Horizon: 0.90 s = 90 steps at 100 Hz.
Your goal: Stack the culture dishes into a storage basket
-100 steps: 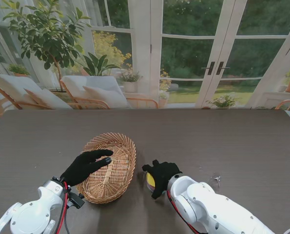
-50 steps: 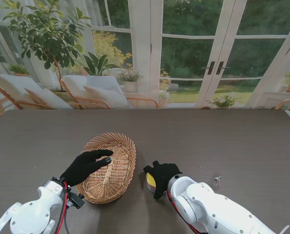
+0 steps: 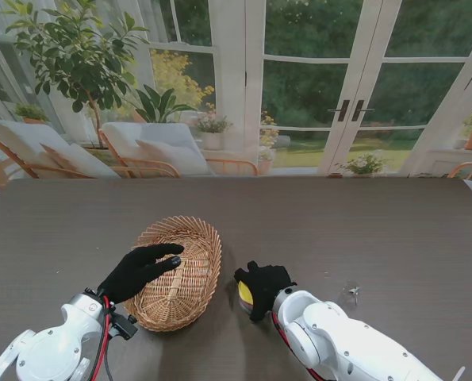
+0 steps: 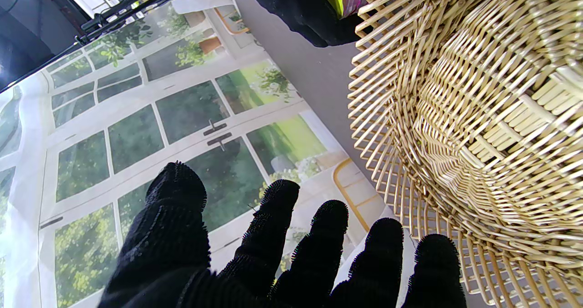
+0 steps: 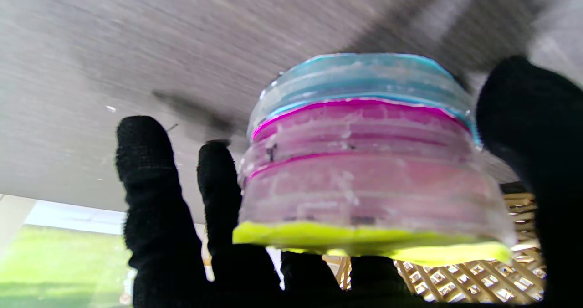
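A stack of culture dishes (image 5: 364,162), blue, pink and yellow layers, sits between the black-gloved fingers (image 5: 145,194) of my right hand (image 3: 261,287). In the stand view the yellow top and some of the pinkish-grey side of the stack (image 3: 243,294) show, just right of the oval wicker basket (image 3: 180,302). My right hand is shut on the stack, close over the table. My left hand (image 3: 140,270) rests open over the basket's left rim, fingers (image 4: 273,226) spread and holding nothing. The basket's woven inside (image 4: 478,116) looks empty where visible.
The dark wood-grain table (image 3: 362,230) stretches far and right of the basket. A small clear scrap (image 3: 352,292) lies to the right of my right arm. Windows, plants and chairs stand beyond the far edge.
My right hand with the dish stack has shifted very slightly; the left hand and the basket have stayed put.
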Each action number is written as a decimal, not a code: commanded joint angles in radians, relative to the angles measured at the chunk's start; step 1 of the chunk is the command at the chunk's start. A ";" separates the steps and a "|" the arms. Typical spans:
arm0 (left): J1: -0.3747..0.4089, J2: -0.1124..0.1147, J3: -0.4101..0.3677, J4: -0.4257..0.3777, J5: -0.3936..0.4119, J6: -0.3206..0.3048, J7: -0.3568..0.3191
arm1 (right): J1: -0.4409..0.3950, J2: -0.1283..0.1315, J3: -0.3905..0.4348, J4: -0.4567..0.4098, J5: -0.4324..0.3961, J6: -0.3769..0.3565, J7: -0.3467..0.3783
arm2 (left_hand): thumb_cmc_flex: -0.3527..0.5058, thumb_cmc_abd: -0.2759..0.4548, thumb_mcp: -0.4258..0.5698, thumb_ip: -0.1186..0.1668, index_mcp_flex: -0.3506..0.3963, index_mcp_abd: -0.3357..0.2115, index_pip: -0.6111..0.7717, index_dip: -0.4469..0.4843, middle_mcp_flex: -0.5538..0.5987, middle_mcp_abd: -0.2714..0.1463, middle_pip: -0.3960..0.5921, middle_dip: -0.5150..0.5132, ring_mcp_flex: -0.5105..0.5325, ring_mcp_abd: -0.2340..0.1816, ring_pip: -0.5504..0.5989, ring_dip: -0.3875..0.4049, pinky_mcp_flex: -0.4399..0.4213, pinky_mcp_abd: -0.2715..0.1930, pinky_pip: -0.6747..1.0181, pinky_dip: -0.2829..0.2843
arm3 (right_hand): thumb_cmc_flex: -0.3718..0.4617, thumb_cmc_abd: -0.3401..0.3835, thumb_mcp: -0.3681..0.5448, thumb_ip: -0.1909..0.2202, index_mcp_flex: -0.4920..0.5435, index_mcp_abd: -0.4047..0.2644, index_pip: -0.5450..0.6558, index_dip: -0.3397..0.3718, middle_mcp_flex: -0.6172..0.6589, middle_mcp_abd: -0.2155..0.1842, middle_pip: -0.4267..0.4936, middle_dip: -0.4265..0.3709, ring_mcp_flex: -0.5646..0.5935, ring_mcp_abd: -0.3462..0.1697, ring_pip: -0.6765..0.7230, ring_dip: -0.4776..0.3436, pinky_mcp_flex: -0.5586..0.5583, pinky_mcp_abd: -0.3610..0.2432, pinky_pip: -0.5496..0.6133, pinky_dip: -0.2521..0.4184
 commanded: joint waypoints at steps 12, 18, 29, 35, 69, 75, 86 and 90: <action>0.006 -0.002 -0.001 -0.004 -0.001 -0.001 -0.017 | -0.020 -0.006 -0.008 0.031 0.019 -0.009 0.005 | 0.000 0.039 -0.019 0.004 0.024 -0.002 0.000 0.002 0.006 -0.001 0.006 0.009 0.031 0.004 0.003 0.009 -0.006 -0.008 0.009 0.010 | 0.066 -0.076 0.121 0.037 0.000 -0.024 0.175 -0.068 0.046 -0.034 0.057 0.049 0.126 -0.081 0.087 0.034 -0.091 0.059 0.067 -0.015; 0.006 -0.002 -0.001 -0.004 0.000 -0.001 -0.016 | -0.021 -0.005 -0.008 0.033 0.020 -0.012 0.005 | 0.001 0.039 -0.019 0.005 0.024 -0.002 0.000 0.002 0.006 -0.001 0.005 0.008 0.031 0.005 0.003 0.009 -0.006 -0.008 0.009 0.010 | 0.080 -0.075 0.127 0.041 0.000 -0.027 0.205 -0.077 0.055 -0.039 0.065 0.056 0.141 -0.087 0.098 0.038 -0.075 0.059 0.076 -0.015; 0.006 -0.002 -0.001 -0.004 0.000 -0.001 -0.017 | -0.024 -0.005 -0.004 0.039 0.028 -0.016 0.003 | 0.001 0.039 -0.019 0.004 0.025 -0.001 0.001 0.002 0.005 0.001 0.005 0.008 0.031 0.006 0.003 0.009 -0.006 -0.007 0.009 0.010 | 0.110 -0.065 0.137 0.048 -0.001 -0.038 0.257 -0.092 0.071 -0.047 0.083 0.071 0.171 -0.098 0.127 0.050 -0.044 0.054 0.096 -0.016; 0.006 -0.002 -0.001 -0.004 0.000 -0.001 -0.016 | -0.027 -0.006 -0.001 0.042 0.033 -0.019 0.001 | 0.002 0.039 -0.019 0.005 0.025 -0.002 0.001 0.002 0.006 -0.001 0.005 0.008 0.030 0.006 0.003 0.009 -0.006 -0.009 0.008 0.010 | 0.131 -0.059 0.141 0.051 0.001 -0.038 0.287 -0.093 0.084 -0.047 0.085 0.074 0.188 -0.102 0.136 0.052 -0.023 0.048 0.110 -0.016; 0.010 -0.003 -0.003 -0.006 0.002 -0.004 -0.013 | -0.035 -0.011 0.002 0.073 0.061 -0.036 -0.029 | 0.002 0.040 -0.019 0.004 0.025 -0.003 0.001 0.002 0.005 0.000 0.005 0.008 0.030 0.007 0.003 0.009 -0.006 -0.008 0.009 0.010 | 0.224 -0.055 0.173 0.066 0.100 -0.048 0.360 -0.120 0.182 -0.058 0.108 0.079 0.353 -0.168 0.187 0.065 0.159 -0.007 0.216 -0.014; 0.011 -0.003 -0.003 -0.007 0.002 -0.004 -0.012 | -0.036 -0.012 0.002 0.078 0.063 -0.037 -0.035 | 0.002 0.040 -0.019 0.004 0.025 -0.003 0.000 0.002 0.007 0.000 0.006 0.009 0.031 0.007 0.003 0.009 -0.006 -0.009 0.009 0.010 | 0.234 -0.051 0.177 0.067 0.139 -0.051 0.366 -0.127 0.214 -0.063 0.110 0.078 0.386 -0.179 0.193 0.067 0.186 -0.021 0.234 -0.016; 0.012 -0.003 -0.004 -0.008 0.003 -0.005 -0.011 | -0.037 -0.013 -0.001 0.086 0.064 -0.043 -0.045 | 0.002 0.040 -0.019 0.004 0.025 -0.003 0.001 0.002 0.006 0.001 0.005 0.008 0.031 0.005 0.003 0.009 -0.005 -0.009 0.009 0.010 | 0.248 -0.048 0.181 0.068 0.188 -0.060 0.370 -0.143 0.269 -0.069 0.108 0.076 0.444 -0.206 0.195 0.070 0.226 -0.042 0.263 -0.022; 0.013 -0.003 -0.004 -0.008 0.003 -0.004 -0.011 | -0.036 -0.013 -0.002 0.089 0.064 -0.046 -0.048 | 0.002 0.041 -0.019 0.004 0.024 -0.003 0.000 0.002 0.006 0.000 0.005 0.008 0.031 0.005 0.003 0.009 -0.006 -0.008 0.008 0.010 | 0.248 -0.049 0.182 0.067 0.198 -0.060 0.371 -0.146 0.278 -0.067 0.107 0.075 0.453 -0.210 0.192 0.071 0.232 -0.046 0.268 -0.024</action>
